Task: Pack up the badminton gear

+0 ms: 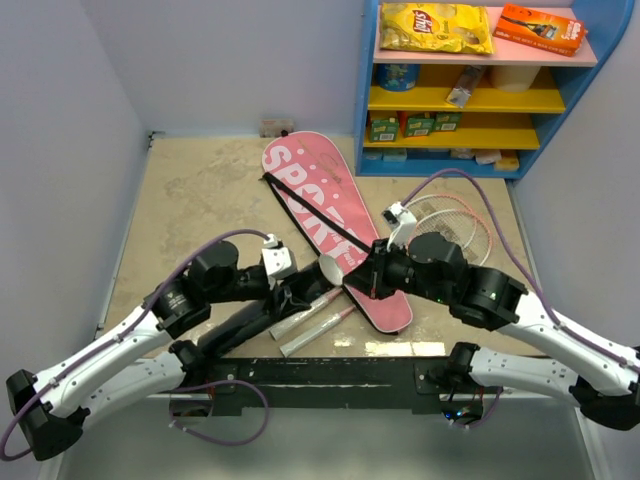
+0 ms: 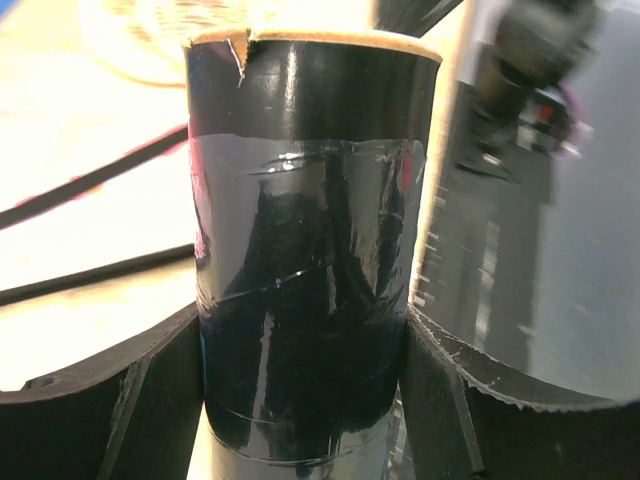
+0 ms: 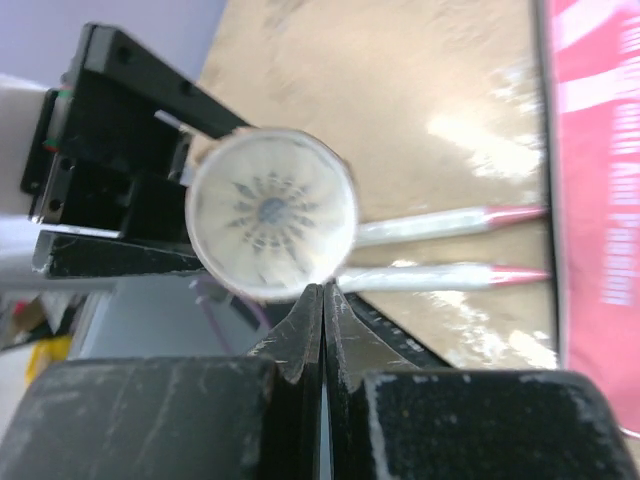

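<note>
Just left of centre over the table (image 1: 200,190), the left gripper (image 1: 290,293) is clamped across the long black tube (image 2: 305,250), one finger on each side, with the tube's open mouth aimed toward the centre. A white feather shuttlecock (image 3: 270,212) sits inside that mouth, seen end-on. Just past it the right gripper (image 3: 322,300) is pinched fully together with nothing between its fingers. Its tips are at the tube's rim, though the blur hides whether they touch. The step in hand is probably seating the shuttlecock. The left should brace the tube, and the right should press along its axis at the core, not on the feathers. The pale racket handles (image 3: 440,277) lie just under the tube. The pink bag (image 1: 320,205) spreads from twelve o'clock to the centre, and the racket heads (image 1: 455,225) at two o'clock crowd the right arm's reach.
</note>
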